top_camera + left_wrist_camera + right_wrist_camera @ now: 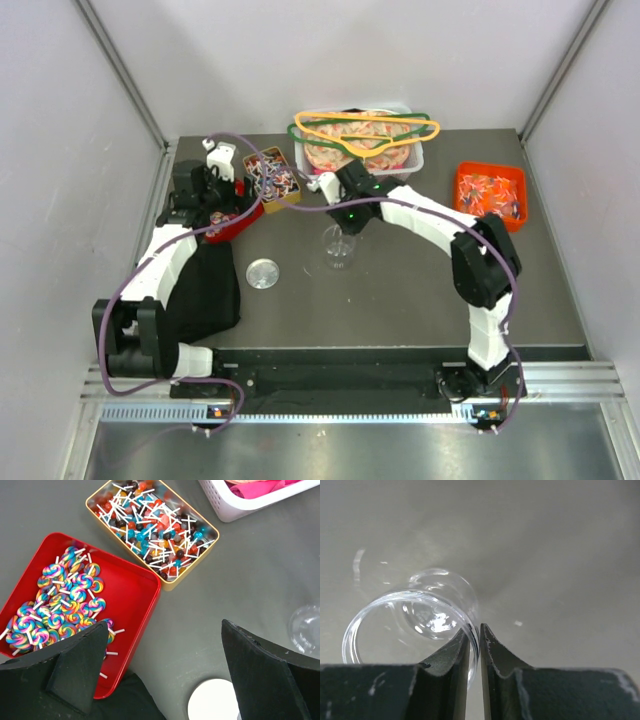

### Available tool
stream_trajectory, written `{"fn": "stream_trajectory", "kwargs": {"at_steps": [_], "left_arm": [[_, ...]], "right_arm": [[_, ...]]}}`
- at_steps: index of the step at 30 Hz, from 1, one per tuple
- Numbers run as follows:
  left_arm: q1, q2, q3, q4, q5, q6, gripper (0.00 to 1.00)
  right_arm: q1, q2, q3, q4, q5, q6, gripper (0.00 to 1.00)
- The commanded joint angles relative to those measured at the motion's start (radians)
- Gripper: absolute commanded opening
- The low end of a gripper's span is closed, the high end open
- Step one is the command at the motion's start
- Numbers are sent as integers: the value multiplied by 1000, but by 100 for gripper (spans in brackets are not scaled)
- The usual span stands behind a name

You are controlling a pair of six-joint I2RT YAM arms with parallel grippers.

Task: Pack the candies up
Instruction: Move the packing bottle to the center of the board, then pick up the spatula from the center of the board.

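Note:
The candies lie in separate containers. Swirl lollipops (65, 600) fill a red tray (135, 595). Small ball lollipops (150, 525) fill a gold tin (170, 582). More wrapped candies (490, 192) sit in an orange tray (462, 180) at the right. A clear jar (410, 625) stands mid-table (338, 247). My right gripper (475, 627) is shut on the jar's rim, one finger inside and one outside. My left gripper (164, 625) hangs open above the red tray's near corner, holding nothing.
A white basket (420, 160) at the back holds round patterned items and pink cloth under coloured hangers (365, 130). A round white lid (215, 700) lies flat left of the jar (262, 272). A black cloth (205, 290) lies by the left arm. Grey walls enclose the table.

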Motion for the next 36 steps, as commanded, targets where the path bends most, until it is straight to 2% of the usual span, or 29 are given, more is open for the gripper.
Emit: {"fn": "stream_trajectory", "kwargs": {"at_steps": [1, 3, 5, 6, 9, 11, 12, 14, 18, 21, 28, 32, 34, 36], "left_arm": [[12, -34, -4, 19, 25, 1, 99], [15, -31, -4, 20, 28, 3, 99], [18, -28, -4, 22, 34, 3, 99], [19, -28, -5, 25, 36, 0, 99], [21, -25, -9, 32, 45, -3, 99], [22, -25, -12, 35, 48, -5, 99], [22, -27, -12, 37, 48, -6, 99], [21, -27, -10, 42, 57, -11, 99], [22, -28, 7, 42, 70, -14, 99], [22, -30, 16, 40, 88, -6, 99], [9, -13, 5, 78, 180, -3, 99], [-14, -7, 5, 103, 177, -3, 99], [-22, 1, 11, 117, 185, -25, 99], [-27, 4, 11, 130, 202, -40, 99]], "right_arm": [[72, 25, 74, -16, -31, 22, 13], [83, 24, 73, -7, -28, 33, 15], [84, 18, 70, -4, -20, 37, 22], [84, 0, 59, -2, -18, 36, 33], [83, -60, 25, 8, 8, 24, 56], [81, -96, 13, 10, 26, 12, 63], [78, -111, 8, 5, 32, 5, 71], [69, -155, 7, -16, 50, -4, 77], [15, -247, -4, -51, 77, -12, 99], [-57, -346, -50, -33, 151, -7, 99], [-322, -557, -239, -31, 262, -50, 99], [-584, -654, -334, -97, 155, -39, 97], [-663, -717, -407, -96, 60, -56, 98], [-762, -754, -496, -82, 46, -79, 98]]}}
